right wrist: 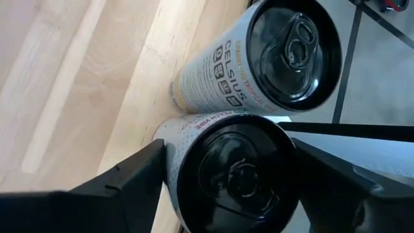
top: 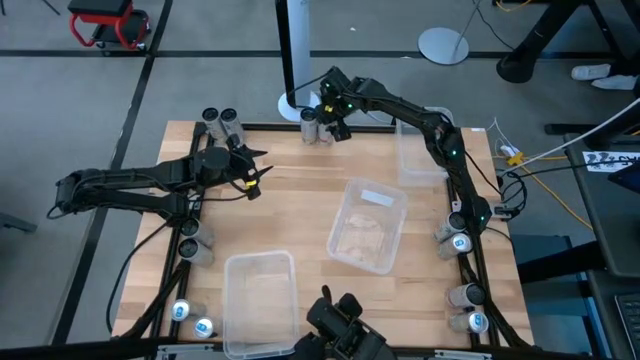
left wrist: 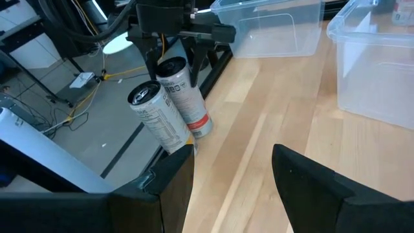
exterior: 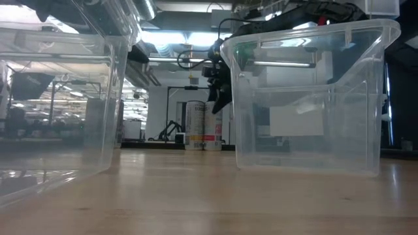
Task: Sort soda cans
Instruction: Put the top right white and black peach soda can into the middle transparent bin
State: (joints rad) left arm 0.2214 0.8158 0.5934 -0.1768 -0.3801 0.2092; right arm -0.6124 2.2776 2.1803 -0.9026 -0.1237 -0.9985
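Soda cans (top: 316,127), two dark-topped ones, stand side by side at the table's (top: 300,190) far edge. Right gripper (right wrist: 226,171) hangs above the nearer can (right wrist: 236,175), fingers (right wrist: 126,178) spread wide on either side, gripping nothing. Left gripper (top: 255,172) hovers open over the table's left side, empty.

Robotics lab: wooden table (top: 300,190), floor cables (top: 560,150).
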